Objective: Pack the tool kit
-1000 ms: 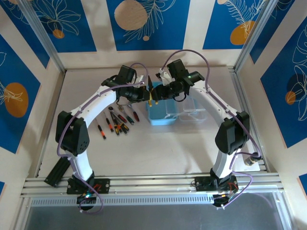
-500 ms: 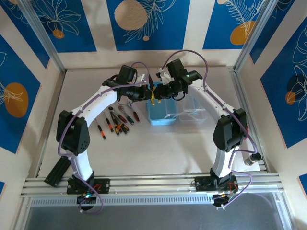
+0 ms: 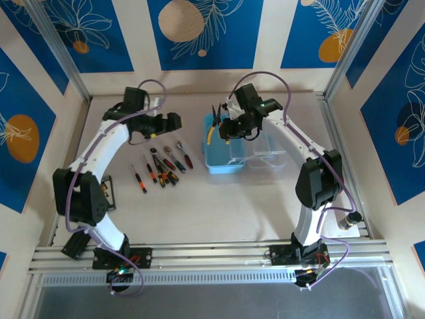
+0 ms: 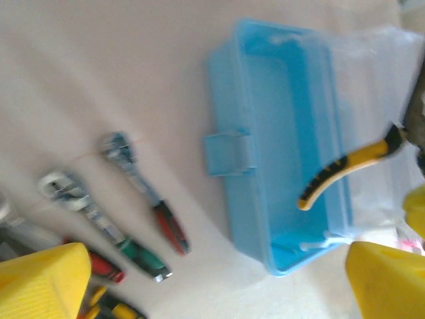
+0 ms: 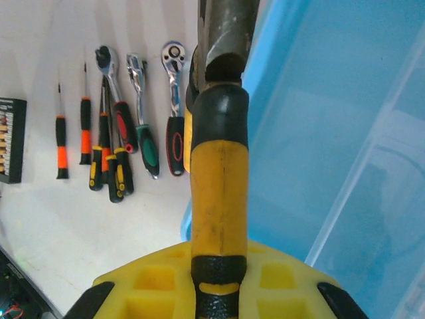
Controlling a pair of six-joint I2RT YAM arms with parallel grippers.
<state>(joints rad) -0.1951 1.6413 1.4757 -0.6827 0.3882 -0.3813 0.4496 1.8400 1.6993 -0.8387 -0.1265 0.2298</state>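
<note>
From the top external view I see the blue tool case (image 3: 221, 158) lying open on the bench (image 3: 219, 212), toward the far edge and a little right of the middle, its clear lid (image 3: 269, 154) folded out to the right. My right gripper (image 3: 222, 127) hangs over the case's far left corner, clamped on the yellow-handled pliers (image 3: 211, 133), whose dark jaws point toward the far edge. My left gripper (image 3: 174, 123) hovers well left of the case, above the far end of a row of loose tools: ratchet wrenches (image 3: 180, 154) nearest the case, screwdrivers (image 3: 141, 181) further left.

In the left wrist view my yellow fingers (image 4: 41, 279) stand wide apart at the bottom corners with nothing between them. The case (image 4: 279, 119) lies beyond them with its latch tab (image 4: 229, 154) facing the wrenches (image 4: 143, 193). The pliers (image 4: 345, 166) hang over the case's interior.

In the right wrist view my gripper (image 5: 216, 282) grips the pliers (image 5: 219, 173) by one yellow handle, which rises straight up out of the fingers to the dark metal head. The handle hangs over the left rim of the case (image 5: 319, 119). To the left on the bench lie three wrenches (image 5: 174, 86), then the screwdrivers (image 5: 61, 136), then a bit holder (image 5: 10, 139) at the picture's edge.
</note>
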